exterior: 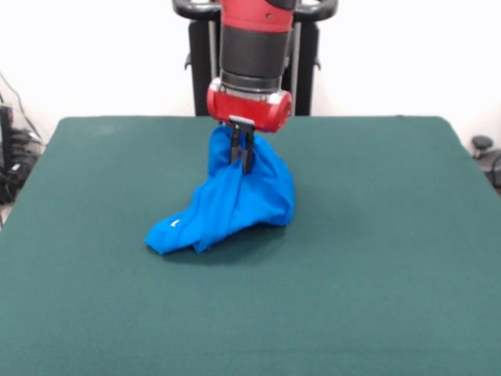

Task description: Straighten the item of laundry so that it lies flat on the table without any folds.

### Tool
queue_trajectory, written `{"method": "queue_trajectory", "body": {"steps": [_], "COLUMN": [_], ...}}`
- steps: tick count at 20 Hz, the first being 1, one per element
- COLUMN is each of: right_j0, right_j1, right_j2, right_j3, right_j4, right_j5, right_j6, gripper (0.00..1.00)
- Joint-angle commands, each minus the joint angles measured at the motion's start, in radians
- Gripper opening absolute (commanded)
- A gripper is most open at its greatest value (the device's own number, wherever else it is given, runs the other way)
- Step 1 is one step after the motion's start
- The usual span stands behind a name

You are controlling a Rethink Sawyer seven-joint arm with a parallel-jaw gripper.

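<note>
Hanging from the arm above the table, the claw grips a bunched peak of the blue T-shirt; fingers narrow on the cloth; lower folds rest crumpled on the table's middle.

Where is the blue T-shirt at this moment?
In the front view, the blue T-shirt hangs bunched from the gripper near the table's middle, its lower part resting on the green cloth.

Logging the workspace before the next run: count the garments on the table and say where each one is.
1. The blue T-shirt sits near the middle of the green table, bunched up, its top pinched and lifted by the gripper. Nothing else shows, though the bunch could hide something small.
</note>
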Motion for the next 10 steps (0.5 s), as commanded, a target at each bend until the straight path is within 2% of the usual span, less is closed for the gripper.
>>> {"method": "queue_trajectory", "body": {"steps": [1, 10], "right_j0": [-0.011, -0.003], "right_j1": [-0.064, -0.122], "right_j2": [0.16, 0.152], "right_j3": [0.02, 0.015], "right_j4": [0.057, 0.068], "right_j5": [0.069, 0.133], "right_j6": [0.203, 0.191], "gripper": [0.0, 0.0]}}
